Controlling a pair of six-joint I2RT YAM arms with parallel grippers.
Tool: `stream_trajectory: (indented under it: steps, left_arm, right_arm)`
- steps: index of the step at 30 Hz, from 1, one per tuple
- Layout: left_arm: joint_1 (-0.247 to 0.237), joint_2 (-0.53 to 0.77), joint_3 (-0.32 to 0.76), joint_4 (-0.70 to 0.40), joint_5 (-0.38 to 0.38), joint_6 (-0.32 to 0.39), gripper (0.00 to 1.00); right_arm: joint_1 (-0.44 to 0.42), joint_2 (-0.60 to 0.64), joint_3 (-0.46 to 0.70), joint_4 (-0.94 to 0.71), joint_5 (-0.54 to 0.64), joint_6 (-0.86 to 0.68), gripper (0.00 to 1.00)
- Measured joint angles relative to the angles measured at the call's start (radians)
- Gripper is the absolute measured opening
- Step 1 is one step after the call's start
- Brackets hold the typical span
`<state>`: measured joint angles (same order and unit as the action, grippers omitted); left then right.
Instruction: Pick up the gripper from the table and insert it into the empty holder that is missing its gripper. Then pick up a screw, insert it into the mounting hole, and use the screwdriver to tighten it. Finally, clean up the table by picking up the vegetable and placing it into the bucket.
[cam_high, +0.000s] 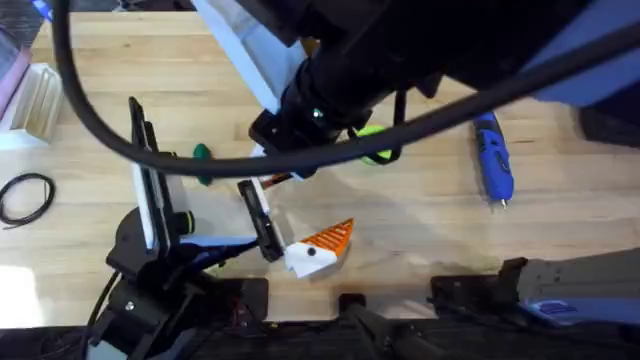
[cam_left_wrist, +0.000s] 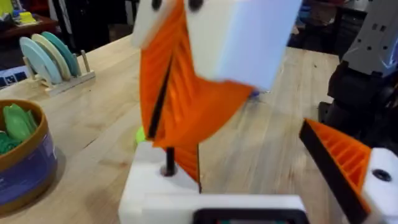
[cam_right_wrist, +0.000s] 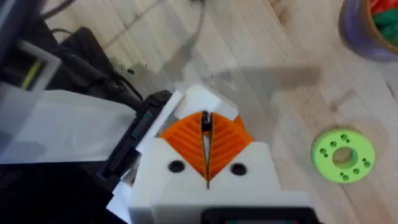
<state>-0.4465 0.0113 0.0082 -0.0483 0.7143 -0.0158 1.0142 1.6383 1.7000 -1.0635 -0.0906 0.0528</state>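
Right hand (cam_right_wrist: 206, 124) pinching a screw (cam_left_wrist: 168, 163) at the holder (cam_left_wrist: 146, 186).
Its orange pads are closing narrowly on the dark screw, which is standing in the holder's top; the left hand (cam_left_wrist: 249, 155) is gaping wide, and the screwdriver (cam_high: 493, 160) is lying on the tabletop (cam_high: 400, 220) well away from the holder.

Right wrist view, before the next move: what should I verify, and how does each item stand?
1. Right gripper fingers shut on a thin dark piece, probably the screw: ok.
2. That piece reaches the white holder, seen in the left wrist view: ok.
3. Piece fully seated in the mounting hole: cannot tell.
4. Screwdriver lies free on the table, ready to pick up: ok.
5. Vegetable in the bucket: not ok; it lies on the table.
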Motion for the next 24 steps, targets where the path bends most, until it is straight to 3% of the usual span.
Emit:
stream_trajectory:
  steps: [24]
  left_arm:
    - [-0.001,0.001,-0.002,-0.005,0.0,-0.021,0.985]
  right_arm:
    - [0.0,0.033,0.008,-0.01,0.0,0.001,0.006]
